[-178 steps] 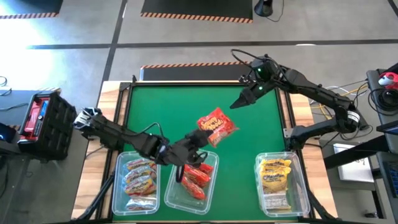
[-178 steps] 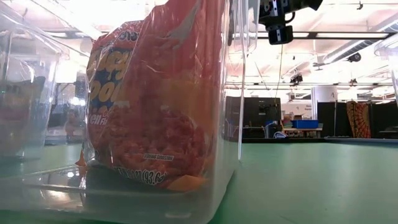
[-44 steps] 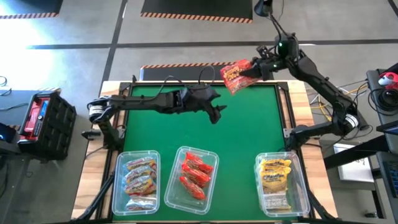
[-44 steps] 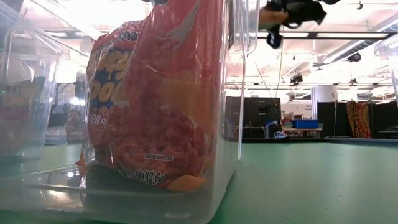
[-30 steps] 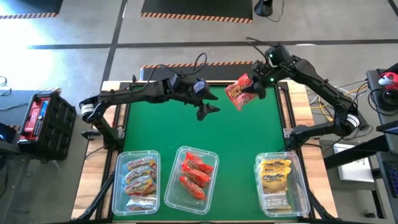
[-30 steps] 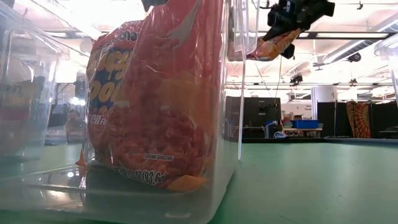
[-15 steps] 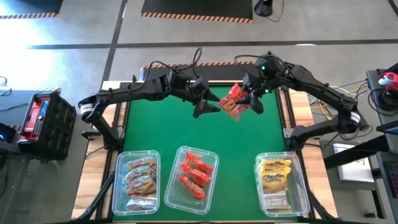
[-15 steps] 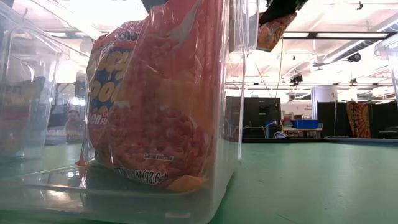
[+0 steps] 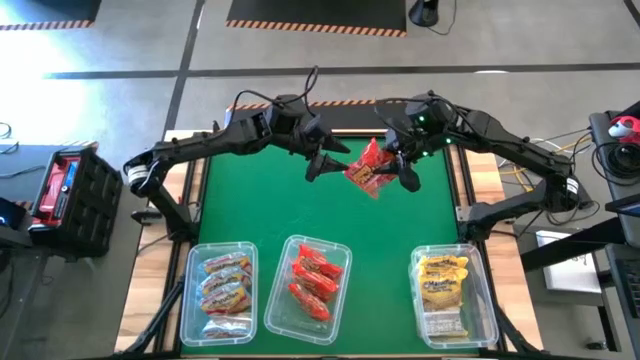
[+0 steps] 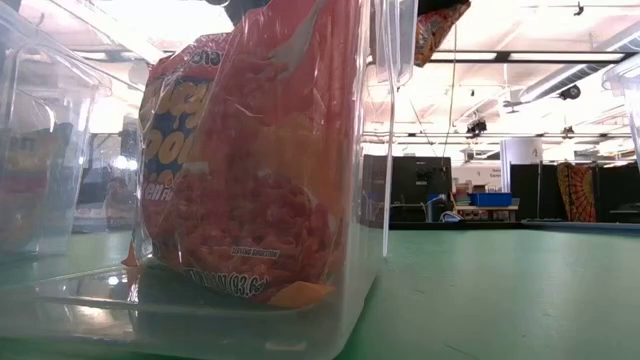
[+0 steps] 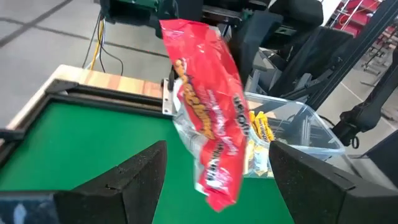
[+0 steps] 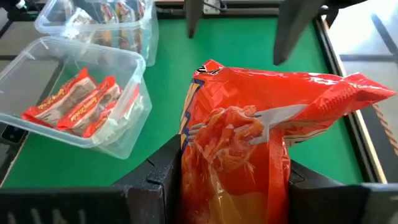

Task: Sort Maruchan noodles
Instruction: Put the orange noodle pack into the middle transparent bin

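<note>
Packet (image 9: 366, 168) came off the mat in my right claw (image 9: 392, 166), clamped, and swung toward my partly open left claw (image 9: 327, 163); handover looked next, for the middle bin (image 9: 342, 257).

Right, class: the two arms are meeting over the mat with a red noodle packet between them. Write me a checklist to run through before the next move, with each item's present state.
1. Right gripper has hold of the red packet: ok, its fingers clamp the packet in the right wrist view.
2. Left gripper open to receive: ok, fingers partly spread, packet hanging ahead of them in its wrist view.
3. Packet between the left fingers: not ok, it hangs just ahead of them, untouched.
4. Packet off the green mat: ok, it hangs in the air.
5. Middle bin with red packets has room: ok, part of its floor shows.
6. Packet's kind matches that bin: cannot tell, label unreadable.
</note>
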You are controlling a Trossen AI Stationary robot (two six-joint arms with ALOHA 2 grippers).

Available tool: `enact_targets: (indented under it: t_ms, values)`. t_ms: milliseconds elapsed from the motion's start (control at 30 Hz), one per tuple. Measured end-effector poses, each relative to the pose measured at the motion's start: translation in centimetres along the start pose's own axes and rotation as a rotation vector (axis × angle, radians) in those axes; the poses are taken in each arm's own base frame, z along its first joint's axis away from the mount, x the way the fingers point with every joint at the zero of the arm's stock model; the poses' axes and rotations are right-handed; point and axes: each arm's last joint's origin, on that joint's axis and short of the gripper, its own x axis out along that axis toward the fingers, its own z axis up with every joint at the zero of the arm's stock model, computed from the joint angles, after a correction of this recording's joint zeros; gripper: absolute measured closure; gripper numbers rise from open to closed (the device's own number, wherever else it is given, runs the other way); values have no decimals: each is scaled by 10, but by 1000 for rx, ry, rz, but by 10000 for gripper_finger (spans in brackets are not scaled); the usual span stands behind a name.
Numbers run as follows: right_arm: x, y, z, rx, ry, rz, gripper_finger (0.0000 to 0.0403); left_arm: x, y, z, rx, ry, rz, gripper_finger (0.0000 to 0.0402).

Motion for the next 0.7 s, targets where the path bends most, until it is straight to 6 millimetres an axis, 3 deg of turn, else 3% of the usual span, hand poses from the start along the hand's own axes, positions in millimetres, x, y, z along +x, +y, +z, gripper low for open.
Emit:
enact_targets:
  t_ms: [300,567,700]
  values:
    - [5,-6,13,-57,-100,-32,268,-1,0,3,66,-24,-22,136]
    - [30,-14,19,-98,-113,-22,268,-1,-1,2,60,-16,-51,136]
    - [31,-15,19,-109,-119,-24,268,-2,0,0,17,5,-65,136]
